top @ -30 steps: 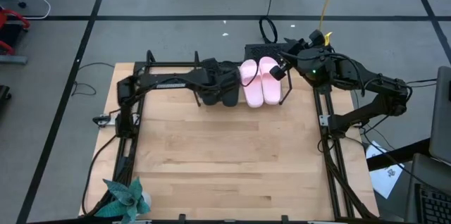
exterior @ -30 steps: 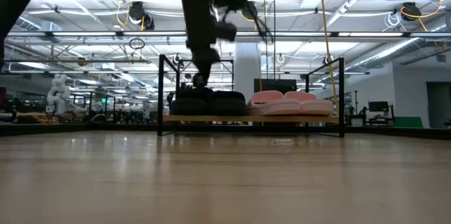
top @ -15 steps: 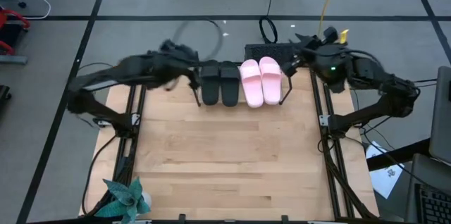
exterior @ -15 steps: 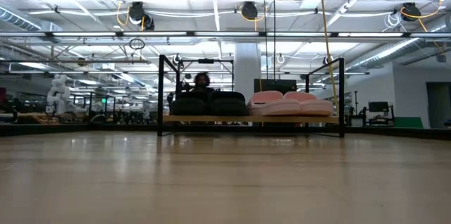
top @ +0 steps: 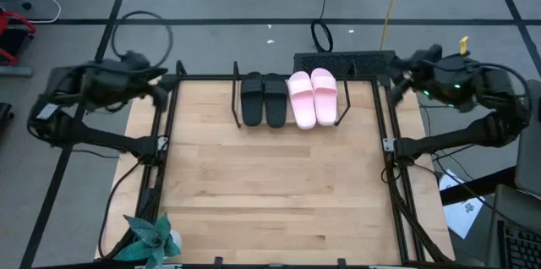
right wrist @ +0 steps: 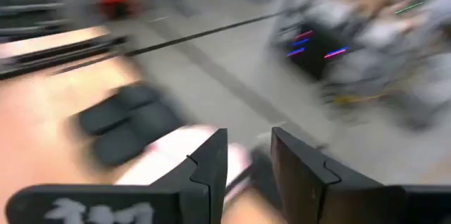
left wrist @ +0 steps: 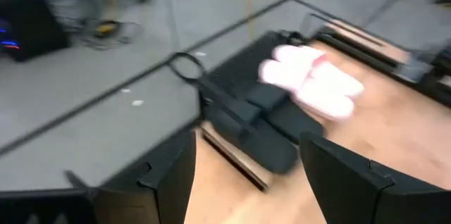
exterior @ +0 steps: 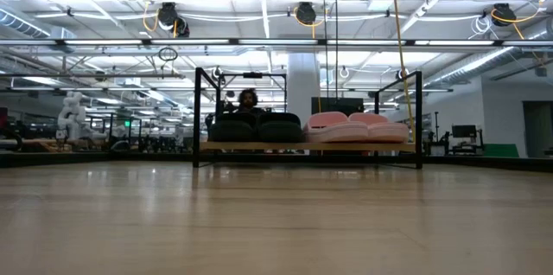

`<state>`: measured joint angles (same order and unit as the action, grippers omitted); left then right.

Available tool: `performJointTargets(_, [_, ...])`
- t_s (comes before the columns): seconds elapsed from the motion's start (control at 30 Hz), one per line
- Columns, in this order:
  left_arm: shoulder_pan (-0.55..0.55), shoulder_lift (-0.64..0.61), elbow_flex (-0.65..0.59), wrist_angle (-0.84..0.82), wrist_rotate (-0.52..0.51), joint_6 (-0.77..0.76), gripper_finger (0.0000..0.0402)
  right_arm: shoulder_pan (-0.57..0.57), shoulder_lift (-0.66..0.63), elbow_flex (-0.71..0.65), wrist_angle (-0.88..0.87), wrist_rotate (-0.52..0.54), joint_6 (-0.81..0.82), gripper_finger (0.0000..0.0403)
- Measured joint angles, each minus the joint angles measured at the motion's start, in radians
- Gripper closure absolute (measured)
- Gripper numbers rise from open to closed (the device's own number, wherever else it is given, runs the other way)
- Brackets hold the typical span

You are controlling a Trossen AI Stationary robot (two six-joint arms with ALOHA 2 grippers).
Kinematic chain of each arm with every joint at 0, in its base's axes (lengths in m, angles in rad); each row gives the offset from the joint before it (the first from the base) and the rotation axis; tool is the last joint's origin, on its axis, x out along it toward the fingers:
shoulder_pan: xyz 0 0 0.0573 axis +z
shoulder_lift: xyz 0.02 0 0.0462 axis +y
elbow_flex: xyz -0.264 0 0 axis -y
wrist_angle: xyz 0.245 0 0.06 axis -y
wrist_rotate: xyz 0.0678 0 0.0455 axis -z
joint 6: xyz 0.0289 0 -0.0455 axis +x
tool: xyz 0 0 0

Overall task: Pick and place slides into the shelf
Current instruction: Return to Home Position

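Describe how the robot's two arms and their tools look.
Both arms are dark, slim and jointed. The left arm trails a looping black cable; the right arm shows green lights and a yellow tag. The left tool and right tool each have two dark, angular fingers; white lettering marks the right one.

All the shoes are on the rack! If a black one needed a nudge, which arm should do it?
Probably left. The left end effector hovers beside the table, nearer the black slides; the right end effector is beyond the pink slides.
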<state>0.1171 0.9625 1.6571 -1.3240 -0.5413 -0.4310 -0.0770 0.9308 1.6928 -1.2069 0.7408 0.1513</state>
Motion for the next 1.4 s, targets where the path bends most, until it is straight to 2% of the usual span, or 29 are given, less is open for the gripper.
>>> performJointTargets(0.1, [-0.029, -0.065, -0.071, 0.013, 0.089, 0.009, 0.0151, 0.000, -0.048, -0.023, -0.064, -0.229, 0.062, 0.0305])
performJointTargets(0.17, [-0.053, -0.104, -0.155, 0.058, 0.115, 0.003, 0.0151, 0.000, -0.087, -0.084, -0.043, -0.328, 0.075, 0.0305])
performJointTargets(0.23, [-0.075, -0.151, -0.259, 0.127, 0.120, -0.008, 0.0151, 0.000, -0.134, -0.168, 0.011, -0.373, 0.084, 0.0305])
performJointTargets(0.47, [-0.098, -0.335, -0.639, 0.464, 0.180, -0.008, 0.0151, 0.000, -0.370, -0.519, 0.309, -0.389, 0.083, 0.0305])
performJointTargets(0.6, [-0.097, -0.406, -0.839, 0.754, 0.310, 0.048, 0.0151, 0.000, -0.489, -0.714, 0.512, -0.494, 0.069, 0.0305])
performJointTargets(0.77, [-0.096, -0.375, -1.025, 1.017, 0.444, 0.062, 0.0151, 0.000, -0.541, -0.890, 0.652, -0.634, 0.099, 0.0305])
performJointTargets(0.9, [-0.075, -0.343, -1.121, 1.127, 0.447, 0.059, 0.0151, 0.000, -0.546, -0.943, 0.663, -0.664, 0.071, 0.0305])
performJointTargets(1.0, [-0.028, -0.370, -1.179, 1.216, 0.446, 0.056, 0.0151, 0.000, -0.582, -0.945, 0.682, -0.660, 0.006, 0.0305])
performJointTargets(1.1, [0.034, -0.419, -1.245, 1.274, 0.524, 0.059, 0.0151, 0.000, -0.671, -0.945, 0.698, -0.659, -0.030, 0.0305])
performJointTargets(1.23, [0.101, -0.528, -1.288, 1.280, 0.625, 0.065, 0.0151, 0.000, -0.824, -0.942, 0.648, -0.666, 0.001, 0.0305])
performJointTargets(1.4, [0.114, -0.641, -1.324, 1.240, 0.635, 0.083, 0.0151, 0.000, -0.929, -1.007, 0.629, -0.713, 0.044, 0.0305])
